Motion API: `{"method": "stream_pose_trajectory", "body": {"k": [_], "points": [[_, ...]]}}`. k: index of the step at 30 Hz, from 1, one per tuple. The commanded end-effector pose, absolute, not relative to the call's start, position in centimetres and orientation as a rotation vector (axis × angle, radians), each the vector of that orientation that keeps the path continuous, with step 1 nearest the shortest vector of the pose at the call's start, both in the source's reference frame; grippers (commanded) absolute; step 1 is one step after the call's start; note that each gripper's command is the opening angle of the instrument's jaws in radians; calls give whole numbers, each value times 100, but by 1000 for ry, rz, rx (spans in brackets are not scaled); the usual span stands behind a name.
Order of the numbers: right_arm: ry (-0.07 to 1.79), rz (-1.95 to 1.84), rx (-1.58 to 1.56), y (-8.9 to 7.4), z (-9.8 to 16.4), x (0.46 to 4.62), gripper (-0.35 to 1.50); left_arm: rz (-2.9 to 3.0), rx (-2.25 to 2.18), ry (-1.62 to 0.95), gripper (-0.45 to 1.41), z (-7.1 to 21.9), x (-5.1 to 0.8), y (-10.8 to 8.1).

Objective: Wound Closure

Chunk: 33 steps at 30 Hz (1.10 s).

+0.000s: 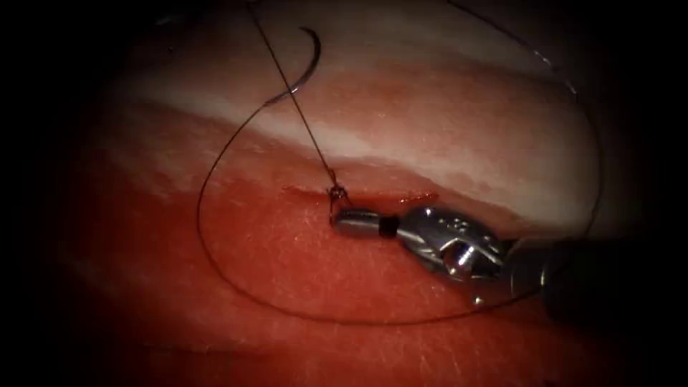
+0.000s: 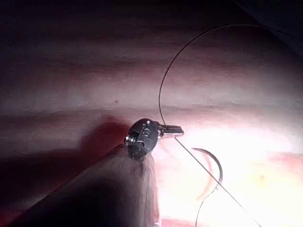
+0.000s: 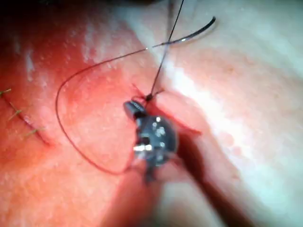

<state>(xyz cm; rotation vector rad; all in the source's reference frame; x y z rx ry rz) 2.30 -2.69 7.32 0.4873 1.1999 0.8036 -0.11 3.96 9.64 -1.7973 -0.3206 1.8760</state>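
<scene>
The curved needle lies free on the pale tissue, up and left of the cut, held by neither tool. A small knot sits on the cut. One strand of thread runs taut from the knot up and to the left. In the left wrist view the left tool is shut on that strand, with the needle beside it. The right tool lies just below the knot, shut on the short thread end. Its jaws touch the knot in the right wrist view.
A long slack loop of thread sweeps from the needle's tail across the red tissue and under the right tool's shaft. Short cut thread ends of older stitches sit along another, separate cut. The lower tissue is red.
</scene>
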Motion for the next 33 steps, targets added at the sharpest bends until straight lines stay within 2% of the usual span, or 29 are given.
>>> {"method": "stream_pose_trajectory", "body": {"k": [1, 11, 21, 24, 33], "points": [[1217, 747, 456, -271, 740, 236, -35, 1877, -1797, -316, -45, 971, -14, 404], [1399, 339, 254, -275, 744, 241, -35, 1890, -1755, -275, -45, 998, -12, 426], [1505, 167, 220, -288, 725, 246, -35, 1915, -1703, -222, -45, 1030, 0, 442], [1499, 223, 225, -291, 717, 249, -35, 1921, -1691, -211, -45, 1034, 3, 443], [1415, 701, 498, -295, 712, 257, -35, 1931, -1655, -183, -45, 1038, 7, 442]]}}
